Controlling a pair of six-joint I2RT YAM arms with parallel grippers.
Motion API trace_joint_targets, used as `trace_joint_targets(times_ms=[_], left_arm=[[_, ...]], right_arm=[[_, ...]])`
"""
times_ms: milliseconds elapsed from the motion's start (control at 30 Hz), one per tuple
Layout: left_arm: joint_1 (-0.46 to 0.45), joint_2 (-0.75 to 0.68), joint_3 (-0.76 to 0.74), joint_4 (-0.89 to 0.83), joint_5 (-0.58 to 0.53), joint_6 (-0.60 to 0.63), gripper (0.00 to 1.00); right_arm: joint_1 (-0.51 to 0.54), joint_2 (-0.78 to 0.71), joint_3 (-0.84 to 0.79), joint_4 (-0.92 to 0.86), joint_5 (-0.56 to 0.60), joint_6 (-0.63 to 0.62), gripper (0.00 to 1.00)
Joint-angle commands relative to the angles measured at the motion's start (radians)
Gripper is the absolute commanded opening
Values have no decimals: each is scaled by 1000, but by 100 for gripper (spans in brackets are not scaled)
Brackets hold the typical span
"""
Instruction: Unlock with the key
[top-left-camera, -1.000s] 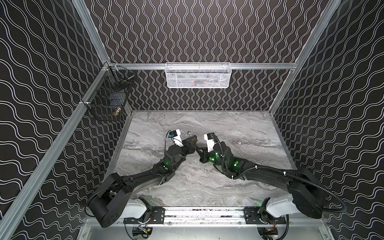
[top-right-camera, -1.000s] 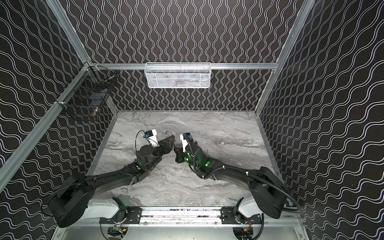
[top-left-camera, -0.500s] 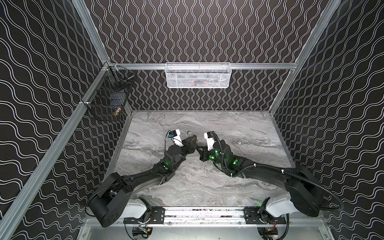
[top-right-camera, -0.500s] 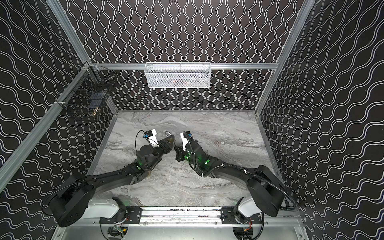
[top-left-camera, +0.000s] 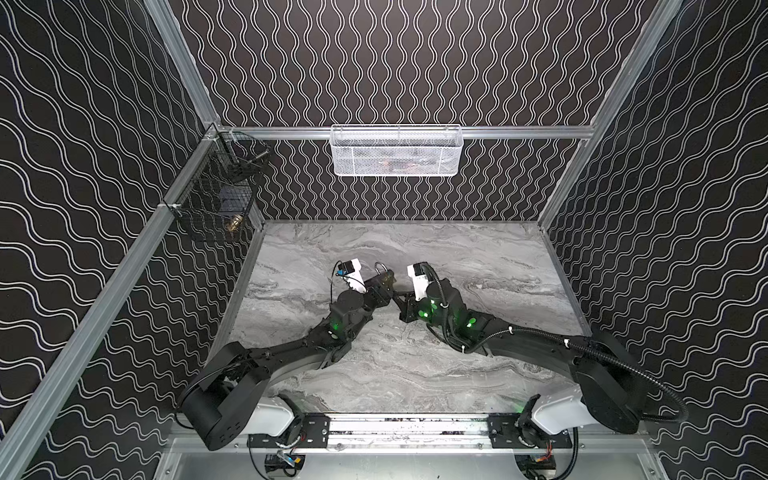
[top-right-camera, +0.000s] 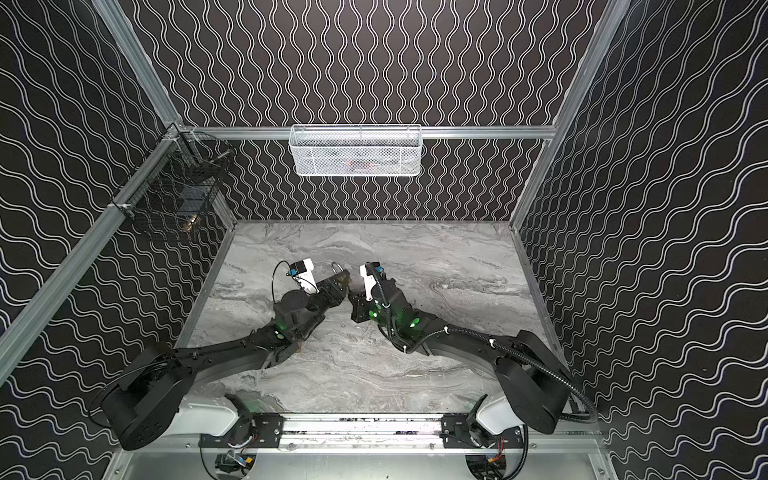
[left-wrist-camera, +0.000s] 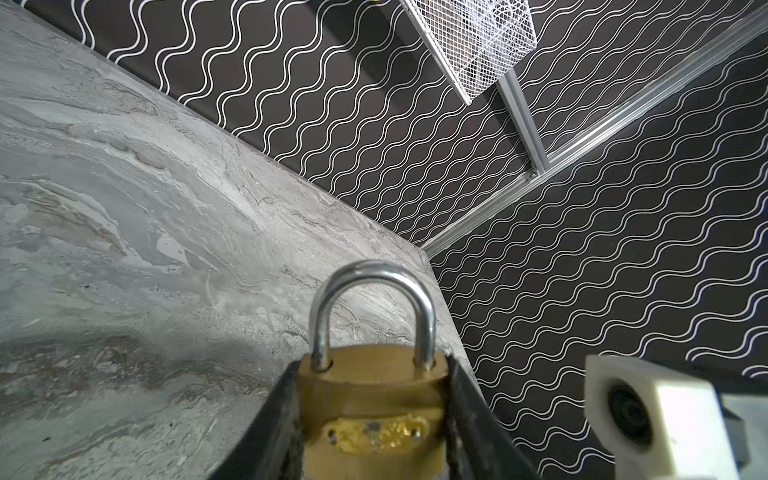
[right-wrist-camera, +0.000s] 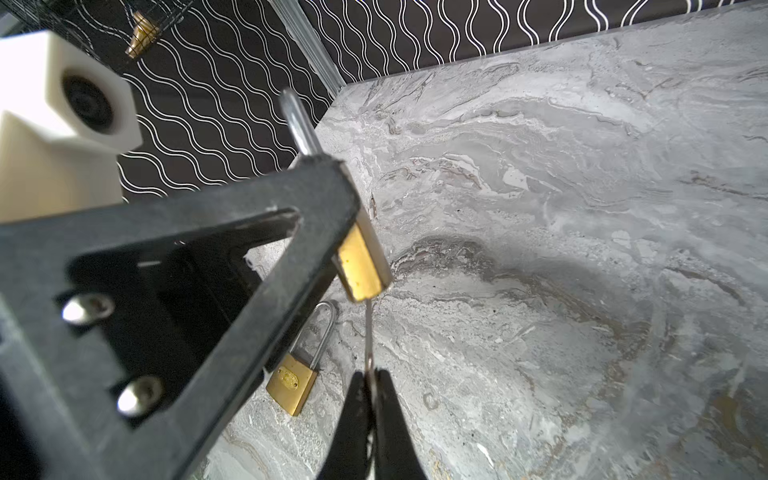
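Way off on the left gripper's outer side, a black wire basket (top-left-camera: 216, 195) hung on the wall, well apart from everything else. The left gripper (left-wrist-camera: 374, 363) was clamped on a brass padlock (left-wrist-camera: 374, 390), one finger on each side of the body, holding it up off the marble table (right-wrist-camera: 540, 187). The shackle (left-wrist-camera: 372, 291) stuck out past the fingertips with both legs seated in the body, so it was shut. Just to the right, a thin key (right-wrist-camera: 368, 332) ran from the lock's underside to the right gripper (right-wrist-camera: 371, 376), which was pinched tight on the key's other end. The tip met the bottom of the lock, but there was no way to tell how far in it went. In both top views the two grippers sat nose to nose. A second padlock (right-wrist-camera: 293, 382) lay flat on the table near them, touched by neither.
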Motion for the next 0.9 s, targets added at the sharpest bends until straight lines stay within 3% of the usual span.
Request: trace_joint_targets(times_ms=[0, 533, 867], left_arm=[[-2, -5, 0, 53, 16, 5, 22], [-2, 12, -9, 50, 90, -38, 20], [-2, -1, 23, -35, 184, 33, 14]], right_arm=[[2, -8, 3, 53, -9, 0, 0], [-3, 3, 45, 54, 46, -29, 0], [-36, -25, 43, 70, 30, -60, 0]])
